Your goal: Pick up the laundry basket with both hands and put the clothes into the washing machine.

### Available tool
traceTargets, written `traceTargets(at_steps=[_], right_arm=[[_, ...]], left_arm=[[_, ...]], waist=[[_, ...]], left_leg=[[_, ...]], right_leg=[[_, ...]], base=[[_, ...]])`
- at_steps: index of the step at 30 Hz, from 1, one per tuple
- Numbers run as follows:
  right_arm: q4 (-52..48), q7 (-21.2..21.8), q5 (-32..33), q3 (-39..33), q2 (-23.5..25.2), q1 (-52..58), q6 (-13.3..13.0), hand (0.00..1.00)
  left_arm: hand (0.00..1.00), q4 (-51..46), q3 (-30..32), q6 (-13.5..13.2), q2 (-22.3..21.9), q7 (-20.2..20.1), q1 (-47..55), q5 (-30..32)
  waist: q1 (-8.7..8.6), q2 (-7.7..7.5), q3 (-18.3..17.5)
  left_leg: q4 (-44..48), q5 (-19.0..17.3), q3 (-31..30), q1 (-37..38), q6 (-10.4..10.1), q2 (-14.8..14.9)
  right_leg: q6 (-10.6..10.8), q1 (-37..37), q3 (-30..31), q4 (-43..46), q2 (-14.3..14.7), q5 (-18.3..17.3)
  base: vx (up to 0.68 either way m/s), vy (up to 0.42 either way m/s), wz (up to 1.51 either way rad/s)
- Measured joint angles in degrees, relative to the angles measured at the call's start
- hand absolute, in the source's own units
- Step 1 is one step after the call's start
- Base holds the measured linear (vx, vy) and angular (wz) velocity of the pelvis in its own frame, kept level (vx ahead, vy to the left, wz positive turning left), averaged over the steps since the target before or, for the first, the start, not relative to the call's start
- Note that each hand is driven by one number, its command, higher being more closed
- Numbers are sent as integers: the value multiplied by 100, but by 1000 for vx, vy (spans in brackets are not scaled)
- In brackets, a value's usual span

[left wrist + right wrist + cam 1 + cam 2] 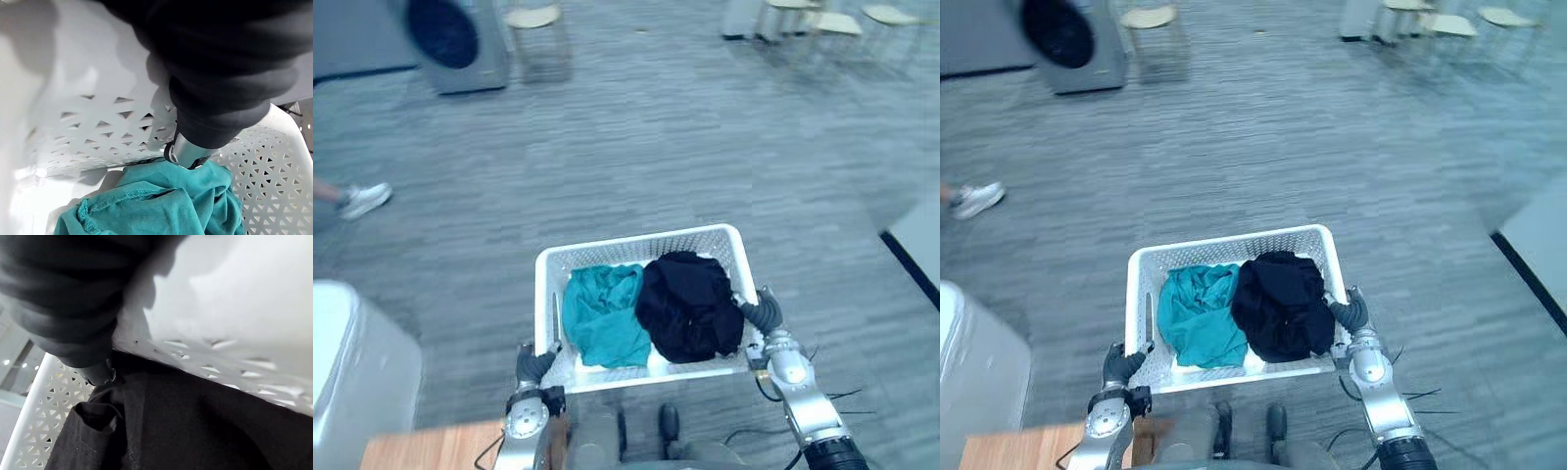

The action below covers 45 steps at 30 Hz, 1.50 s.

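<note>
White plastic laundry basket [636, 242], stiff, probably light, holding soft teal cloth [602, 313] and black cloth [690, 304]; we grip opposite rims, fingers of left hand [536, 364] and right hand [762, 315] clamped there.

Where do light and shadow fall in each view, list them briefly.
Left eye view: bright patch on the basket floor beside the black garment. Left wrist view: the teal garment shades the basket floor under its edge. Right wrist view: the basket's lattice wall is brightly lit.
</note>
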Motion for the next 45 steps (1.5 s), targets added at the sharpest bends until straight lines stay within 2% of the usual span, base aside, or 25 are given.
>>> traceTargets(at_steps=[1, 3, 4, 5, 7, 8, 10, 12, 14, 16, 17, 18, 19, 21, 24, 28, 31, 32, 34, 35, 38, 40, 41, 42, 45], right_arm=[[-1, 9, -3, 24, 110, 69, 0, 100], [-3, 19, -38, 14, 290, 260, -2, 100], [32, 50, -79, -57, 367, 352, -1, 100], [74, 52, -141, -98, 453, 424, -1, 100], [143, 69, -227, -90, 496, 487, -1, 100], [156, 69, -230, -95, 512, 504, -6, 100], [142, 66, -229, -138, 547, 518, -7, 100], [-5, 65, -229, -228, 549, 631, -6, 100], [-96, 57, -229, -375, 564, 783, -5, 100], [-131, 58, -230, -395, 548, 849, -1, 100], [-132, 64, -230, -429, 512, 863, 17, 100], [-152, 63, -227, -532, 452, 867, 54, 100], [-194, 62, -219, -566, 465, 886, 63, 100], [-612, 61, -223, -532, 503, 1053, 67, 100], [-865, 6, -211, -517, 518, 1132, 66, 100], [-1064, -7, -194, -512, 483, 1091, 64, 100], [-746, 4, -170, -503, 322, 868, 59, 100], [-502, 1, -164, -475, 328, 775, 58, 100], [-243, 5, -152, -475, 400, 666, 60, 100], [-160, 27, -151, -487, 403, 614, 62, 100], [-77, 46, -227, -487, 529, 611, 45, 100], [84, 46, -228, -486, 625, 633, 50, 100], [151, 45, -237, -478, 656, 647, 53, 100], [154, 42, -257, -459, 659, 696, 49, 100], [97, 43, -251, -506, 649, 699, 30, 100]], left_arm=[[100, 2, 52, 14, -21, -2, 133, 0], [100, 4, 38, 31, -8, -11, 297, -2], [100, 8, 3, 79, 17, -29, 316, -1], [100, 3, -90, 128, 91, -35, 351, 2], [100, -5, -160, 170, 207, -35, 400, 6], [100, -32, -165, 185, 213, -31, 395, 7], [100, -110, -187, 187, 254, -31, 392, 7], [100, -104, -347, 214, 367, -33, 343, 9], [100, -96, -465, 219, 390, -34, 244, 59], [100, -41, -529, 225, 453, -36, 214, 83], [100, 102, -561, 231, 310, -40, 175, 115], [100, 101, -553, 236, 112, -39, 179, 122], [100, 94, -540, 234, 73, -39, 174, 124], [100, 77, -458, 232, -6, -66, 169, 120], [100, -94, -416, 225, -53, -98, 237, 116], [100, -343, -403, 169, -62, -127, 338, 111], [100, -356, -393, 148, -125, -138, 473, 115], [100, -335, -389, 170, -116, -137, 483, 118], [100, -325, -376, 230, -18, -137, 395, 122], [100, -292, -370, 247, -7, -138, 396, 137], [100, -199, -407, 251, 91, -138, 425, 180], [100, -92, -441, 295, 279, -139, 288, 231], [100, -59, -474, 353, 326, -139, 286, 245], [100, -58, -492, 367, 345, -138, 311, 245], [100, -50, -616, 358, 544, -138, 112, 244]], waist=[[3, -135, -35], [-23, -391, -175], [-38, -444, -152], [-108, -482, -126], [-168, -484, -116], [-180, -443, -109], [-306, -420, -105], [-386, -359, -62], [-534, -491, -61], [-618, -645, -68], [-671, -421, -102], [-654, -119, -145], [-642, -80, -147], [-603, 38, -47], [-415, 6, 8], [-240, -162, -6], [-95, -35, -23], [-15, -47, -40], [-100, -211, -106], [-125, -260, -105], [-175, -458, -121], [-279, -615, -97], [-342, -584, -89], [-421, -496, -115], [-576, -416, -111]], left_leg=[[-149, -35, 191, 230, 353, -152], [-410, -120, 343, 600, 534, -496], [-494, -167, 334, 859, 623, -704], [-678, -247, 212, 1212, 749, -905], [-990, -342, 100, 1742, 900, -1059], [-1199, -424, -23, 2023, 916, -1061], [-1356, -586, -284, 2287, 865, -962], [-1581, -688, -542, 2642, 753, -843], [-1996, -719, -842, 3225, 676, -820], [-2071, -831, -1088, 3614, 468, -870], [-1962, -870, -1235, 3818, 405, -674], [-1412, -772, -1280, 3677, 240, -368], [-952, -637, -1286, 3497, 29, -276], [1817, 876, -1224, 2328, -399, 251], [3835, 647, -754, 1132, -136, 791], [1934, -118, 201, -117, 219, 413], [-1089, 662, 77, -246, -481, -14], [-1050, 1327, 200, -208, -317, -87], [-489, 1060, 293, -268, 565, -291], [-7, 738, 434, -297, 641, -297], [-183, -155, 557, 536, 660, -612], [-389, -331, 534, 1093, 692, -814], [-609, -406, 531, 1504, 698, -846], [-1112, -421, 485, 2108, 697, -843], [-1849, -502, 302, 2900, 561, -769]], right_leg=[[136, -84, 26, 485, -144, -415], [835, -558, 45, 1878, -440, -1127], [1891, -895, 57, 3074, -610, -1394], [1948, -1272, 0, 4268, -762, -1273], [1585, -1681, -360, 5248, -1083, -1322], [1003, -1944, -619, 5232, -1203, -1374], [718, -2356, -806, 4637, -1203, -1401], [843, -2647, -705, 3401, -1103, -1123], [1224, -2763, -427, 1184, -1204, 48], [1144, -2755, -273, 856, -1333, 593], [995, -2762, -359, 1382, -1198, 1097], [765, -2763, -614, 1847, -1032, 786], [660, -2746, -732, 2025, -979, 613], [339, -2134, -1031, 2228, -712, -12], [49, -1180, -1164, 1845, -447, -421], [142, 40, -1062, 972, -656, -791], [399, 664, -716, 419, -858, -1028], [515, 925, -565, 281, -939, -1175], [703, 1118, -465, 359, -1295, -1182], [751, 1049, -231, 801, -1403, -1159], [1976, -181, 150, 4159, -1563, -687], [1804, -836, 20, 5701, -1692, -711], [1391, -1122, -286, 6049, -1763, -870], [926, -1594, -860, 5880, -1807, -1124], [749, -2517, -1507, 3958, -1635, -1136]], base=[[380, 182, -9], [432, 159, 12], [446, 121, 51], [449, 111, 60], [498, 46, 47], [452, 14, 30], [468, -52, 51], [509, -106, 68], [697, -238, 81], [602, -247, 73], [679, -271, 63], [824, -309, 45], [793, -333, 37], [706, -284, 39], [531, -159, 13], [534, -49, 6], [631, 177, -47], [765, 292, -51], [797, 308, -11], [729, 303, -9], [634, 254, -30], [564, 118, 4], [706, 87, -5], [565, 62, -7], [622, 14, 19]])
